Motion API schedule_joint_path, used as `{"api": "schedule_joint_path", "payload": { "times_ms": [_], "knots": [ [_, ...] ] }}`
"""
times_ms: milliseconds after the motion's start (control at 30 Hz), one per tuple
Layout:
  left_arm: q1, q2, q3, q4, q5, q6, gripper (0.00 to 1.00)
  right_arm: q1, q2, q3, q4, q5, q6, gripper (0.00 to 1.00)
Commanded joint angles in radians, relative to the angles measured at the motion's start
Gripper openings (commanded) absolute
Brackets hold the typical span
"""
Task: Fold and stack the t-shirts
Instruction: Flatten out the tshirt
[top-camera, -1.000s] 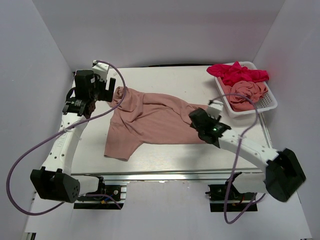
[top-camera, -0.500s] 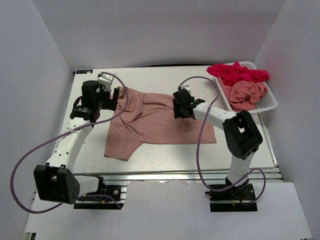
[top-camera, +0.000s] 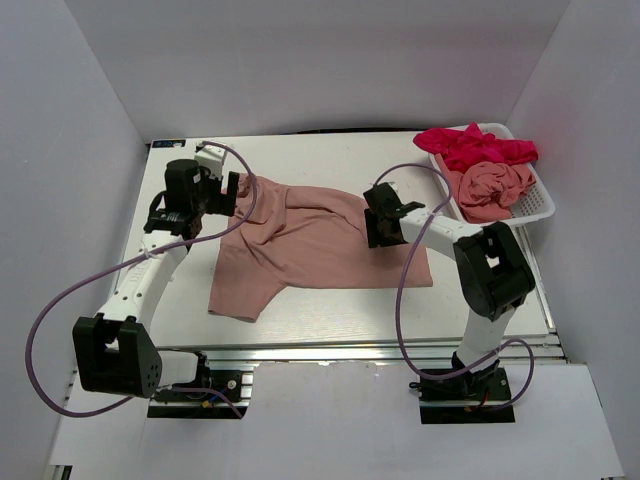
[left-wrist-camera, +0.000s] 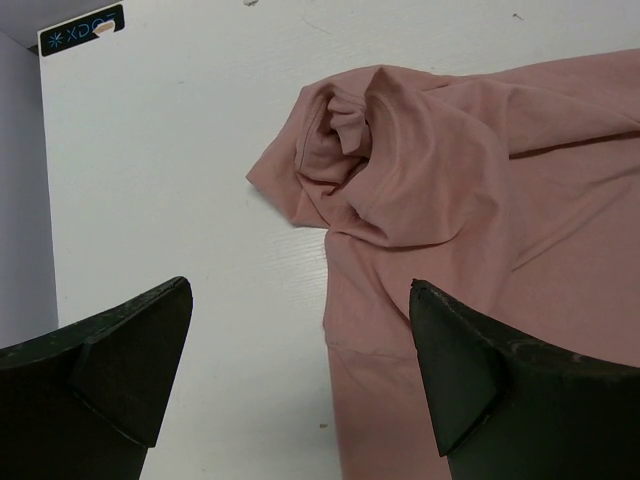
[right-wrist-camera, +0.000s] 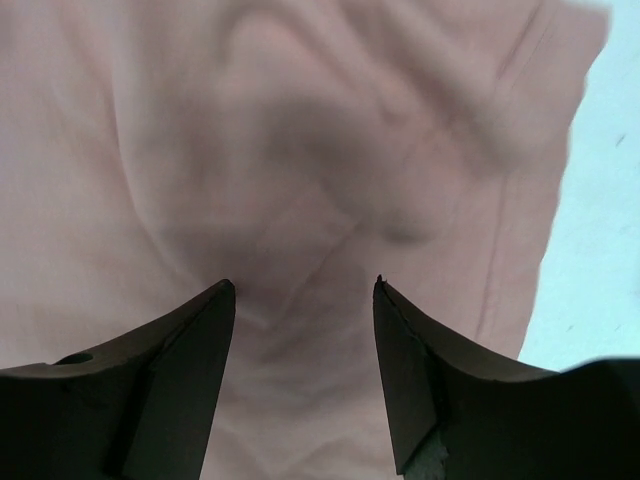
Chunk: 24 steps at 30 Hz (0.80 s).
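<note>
A salmon-pink t-shirt (top-camera: 310, 245) lies spread on the desk (top-camera: 330, 160). Its long axis runs left to right, with a bunched end at the far left and one sleeve pointing toward the near edge. The left claw (top-camera: 226, 194) hangs released, spread wide above that bunch. The right claw (top-camera: 378, 228) hovers low over the shirt's right part, fingers apart, gripping nothing. A magenta-red t-shirt (top-camera: 480, 148) and a crumpled salmon t-shirt (top-camera: 490, 185) fill the white basket (top-camera: 540, 207).

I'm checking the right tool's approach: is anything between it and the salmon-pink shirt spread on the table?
Nothing visible. The right tool hangs with jaws apart over the salmon-pink shirt, only its cloth showing between them. The white basket stands off to the side.
</note>
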<state>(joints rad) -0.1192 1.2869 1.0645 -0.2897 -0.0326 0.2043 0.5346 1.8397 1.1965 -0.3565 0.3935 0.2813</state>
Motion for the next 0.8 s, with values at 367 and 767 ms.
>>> {"api": "schedule_joint_path", "payload": {
  "times_ms": [367, 767],
  "knots": [
    [0.038, 0.006, -0.051, 0.083, 0.031, -0.052, 0.98, 0.033, -0.145, -0.130, 0.037, -0.068, 0.001, 0.58],
    [0.056, 0.048, -0.067, 0.106, 0.083, -0.065, 0.98, 0.034, -0.022, -0.087, 0.105, -0.111, -0.008, 0.55]
  ]
}}
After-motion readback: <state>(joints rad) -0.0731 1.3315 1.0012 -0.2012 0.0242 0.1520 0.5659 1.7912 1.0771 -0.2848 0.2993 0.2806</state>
